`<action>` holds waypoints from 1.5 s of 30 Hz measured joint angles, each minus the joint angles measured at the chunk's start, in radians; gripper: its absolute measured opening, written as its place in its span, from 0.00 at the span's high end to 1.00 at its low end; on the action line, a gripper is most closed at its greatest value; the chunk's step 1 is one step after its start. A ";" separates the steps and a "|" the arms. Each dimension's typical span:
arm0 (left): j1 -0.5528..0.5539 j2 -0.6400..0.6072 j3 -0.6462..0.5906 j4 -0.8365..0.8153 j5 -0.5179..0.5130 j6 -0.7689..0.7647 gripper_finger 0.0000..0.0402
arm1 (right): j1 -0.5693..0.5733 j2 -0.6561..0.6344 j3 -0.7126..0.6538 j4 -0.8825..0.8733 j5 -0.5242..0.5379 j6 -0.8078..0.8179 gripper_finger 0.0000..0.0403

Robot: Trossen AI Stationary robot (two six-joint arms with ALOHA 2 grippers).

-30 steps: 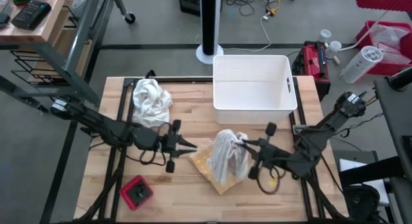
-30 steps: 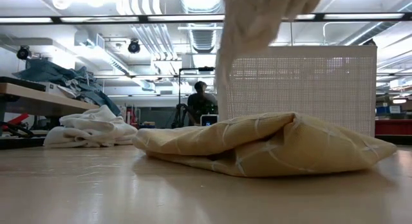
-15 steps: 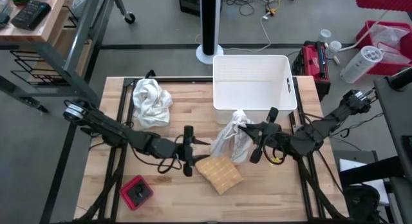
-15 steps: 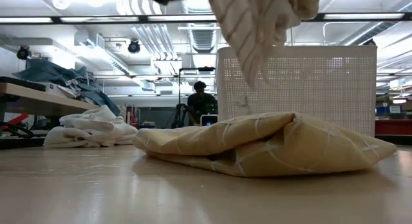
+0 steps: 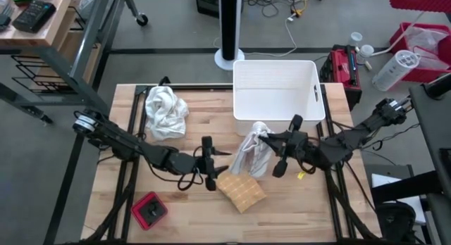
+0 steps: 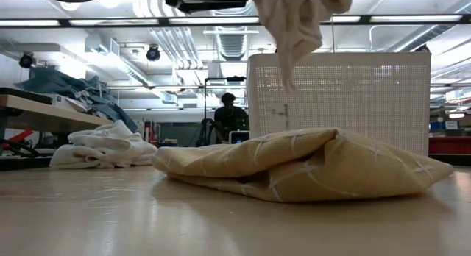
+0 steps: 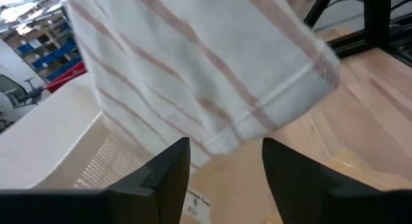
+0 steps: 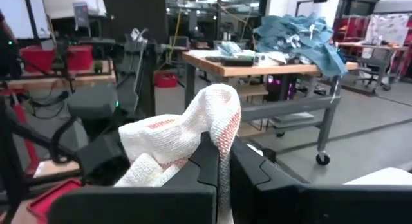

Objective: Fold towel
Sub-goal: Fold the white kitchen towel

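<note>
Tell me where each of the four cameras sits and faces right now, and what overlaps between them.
High: overhead, straight down; both arms, left gripper, right gripper holding the striped towel, white bin.
Low: table height, level; yellow towel, hanging striped towel; part of the left gripper at the top edge.
Left wrist: past its open fingers; striped towel.
Right wrist: past its shut fingers; striped towel.
Shared: the striped towel, in all four.
</note>
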 joint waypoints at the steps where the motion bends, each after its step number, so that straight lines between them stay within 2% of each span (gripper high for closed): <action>1: -0.002 0.002 0.000 0.000 0.001 -0.006 0.55 | -0.003 0.001 0.000 0.004 0.000 -0.007 0.99; 8: -0.007 0.004 0.000 0.023 0.032 -0.047 0.55 | -0.015 0.003 0.000 0.011 0.000 -0.016 0.99; 12: -0.006 0.005 0.004 0.097 0.030 -0.043 0.54 | -0.015 0.003 0.000 0.011 -0.004 -0.005 0.99; 18: -0.006 0.005 0.031 0.094 0.052 -0.021 0.55 | -0.015 0.011 -0.006 0.010 -0.040 0.018 0.99; 22: -0.004 0.005 0.049 0.093 0.048 -0.016 0.66 | -0.018 0.015 -0.008 0.019 -0.063 0.037 0.99; 25: -0.012 0.005 0.053 0.092 0.047 0.032 0.86 | -0.021 0.019 -0.008 0.001 -0.062 0.038 0.98; 27: -0.014 0.004 0.053 0.093 0.047 0.048 0.96 | -0.022 0.019 -0.008 -0.031 -0.053 0.061 0.95; 32: -0.012 -0.005 0.054 0.094 0.018 0.050 0.99 | -0.022 0.016 -0.008 -0.188 0.117 0.207 0.82; 35: -0.012 -0.008 0.054 0.090 -0.015 0.035 1.00 | -0.027 0.001 0.002 -0.259 0.144 0.238 0.73; 40: -0.019 -0.045 0.078 0.054 -0.061 -0.013 1.00 | -0.035 -0.008 0.029 -0.332 0.136 0.260 0.59; 42: -0.021 -0.071 0.123 -0.047 -0.110 -0.062 1.00 | -0.034 -0.009 0.032 -0.360 0.086 0.299 0.55; 45: -0.021 -0.081 0.221 -0.288 -0.206 -0.160 1.00 | -0.034 0.012 0.030 -0.352 -0.044 0.325 0.51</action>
